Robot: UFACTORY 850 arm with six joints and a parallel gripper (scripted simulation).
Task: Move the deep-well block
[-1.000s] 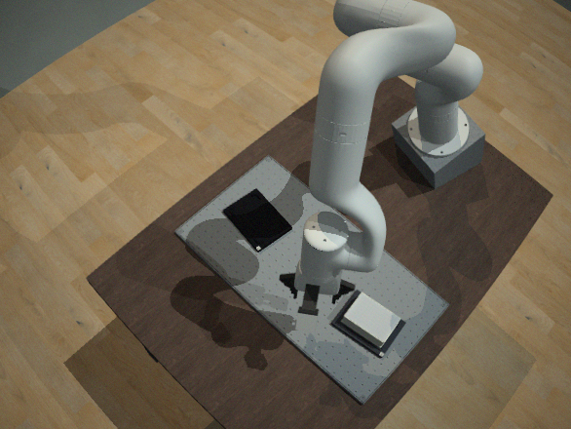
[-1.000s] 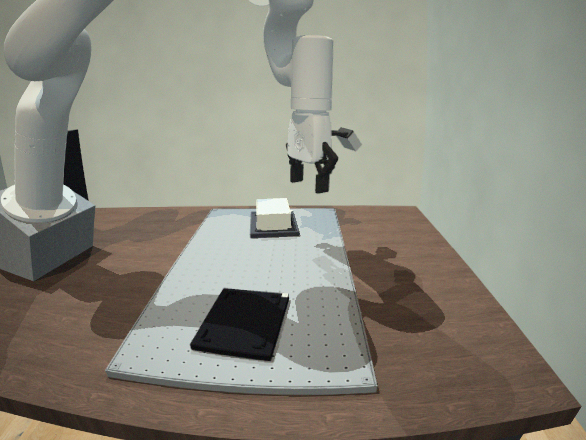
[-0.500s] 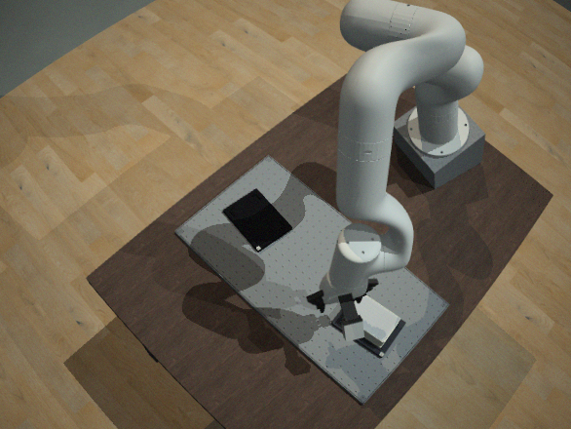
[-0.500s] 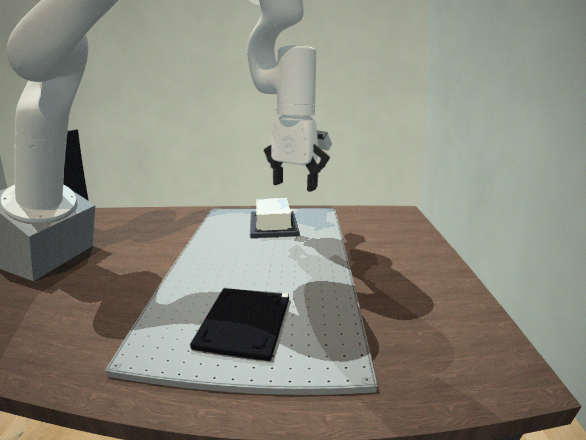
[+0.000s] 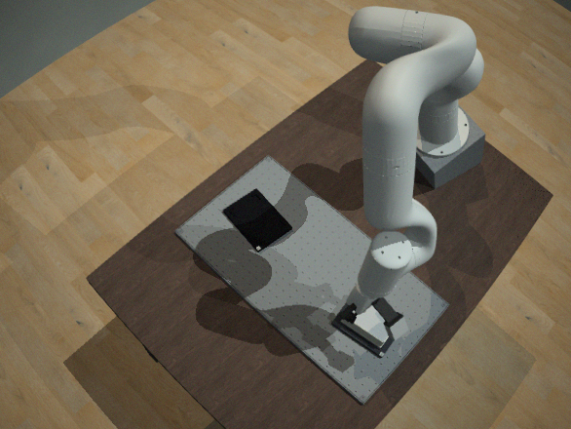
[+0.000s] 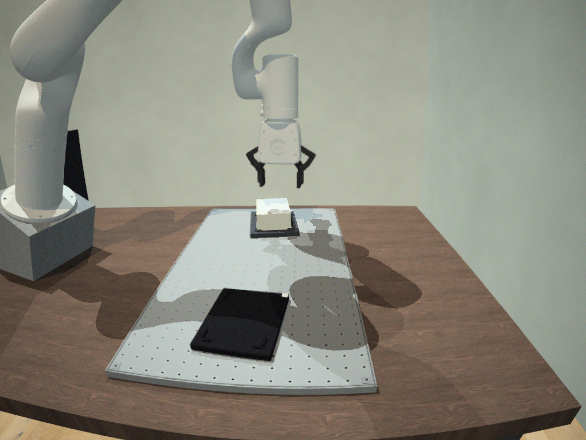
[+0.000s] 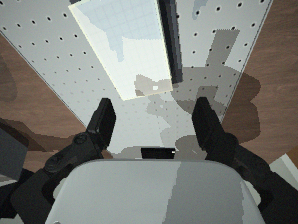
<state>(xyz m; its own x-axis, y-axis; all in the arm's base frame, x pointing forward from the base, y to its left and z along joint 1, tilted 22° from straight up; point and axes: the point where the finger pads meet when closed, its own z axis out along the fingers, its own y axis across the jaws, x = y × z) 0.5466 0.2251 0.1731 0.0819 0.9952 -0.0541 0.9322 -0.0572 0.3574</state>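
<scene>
The empty nest N2 [image 6: 240, 323] lay nearest; beyond it the deep-well block [image 6: 273, 214] sat on N1 [image 6: 295, 232]. Above it hung the gripper [image 6: 279, 179], fingers spread wide, holding nothing. A badly centred descent risked a fingertip striking the block's top.

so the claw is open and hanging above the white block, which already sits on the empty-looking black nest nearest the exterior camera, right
Not quite. The claw is open and hangs above the white block, but the block sits on the far nest, not the near one. The exterior view shows the near black nest with nothing on it.
</scene>
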